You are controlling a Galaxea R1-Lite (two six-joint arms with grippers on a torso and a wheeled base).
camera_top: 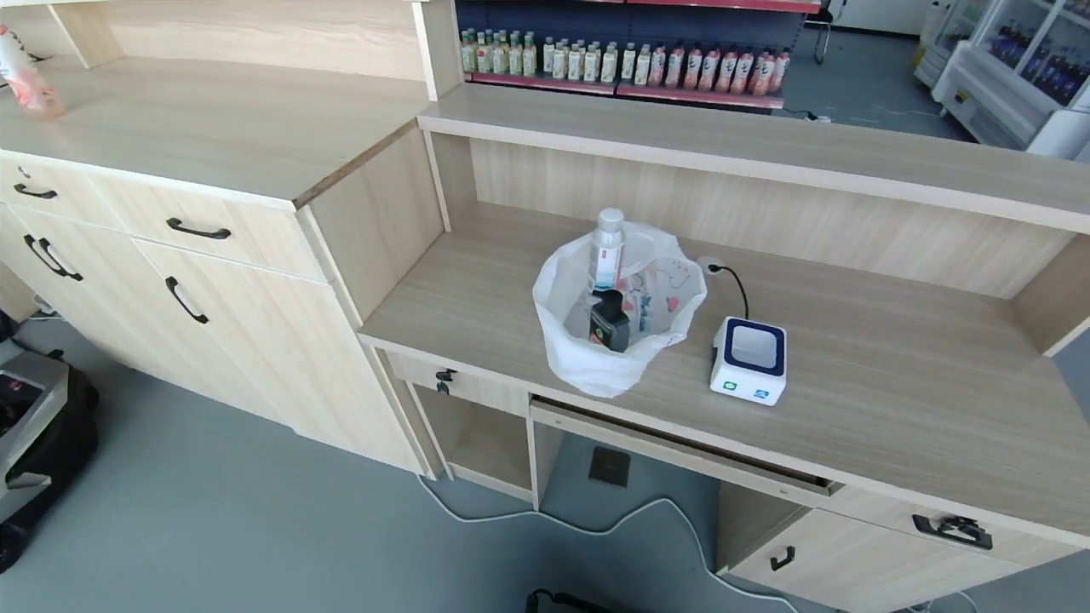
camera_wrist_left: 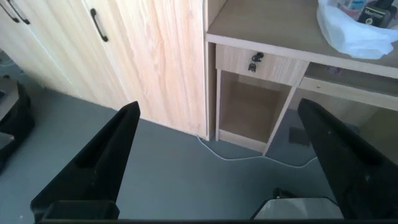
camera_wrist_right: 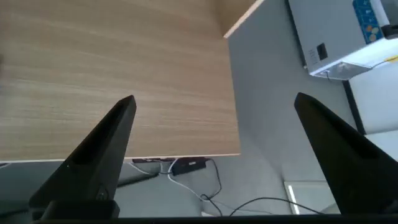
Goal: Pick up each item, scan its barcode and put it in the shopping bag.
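A white shopping bag [camera_top: 596,353] stands open on the wooden counter [camera_top: 894,400]. Inside it a clear bottle with a white cap [camera_top: 607,247] stands upright, with a dark bottle and a light printed packet [camera_top: 660,294] beside it. A white barcode scanner [camera_top: 749,359] with a dark-framed window sits just right of the bag, its black cable running back to the counter. My left gripper [camera_wrist_left: 217,149] is open, high over the grey floor in front of the counter, with the bag [camera_wrist_left: 354,31] far off. My right gripper [camera_wrist_right: 214,146] is open over a wooden surface edge, holding nothing.
A taller cabinet [camera_top: 213,247] with black-handled drawers and doors adjoins the counter on the left; a pinkish bottle [camera_top: 25,81] stands on its top. A raised ledge [camera_top: 766,149] runs behind the counter. Open cubbies and loose cables [camera_top: 596,519] lie under it. Drink shelves [camera_top: 622,64] stand behind.
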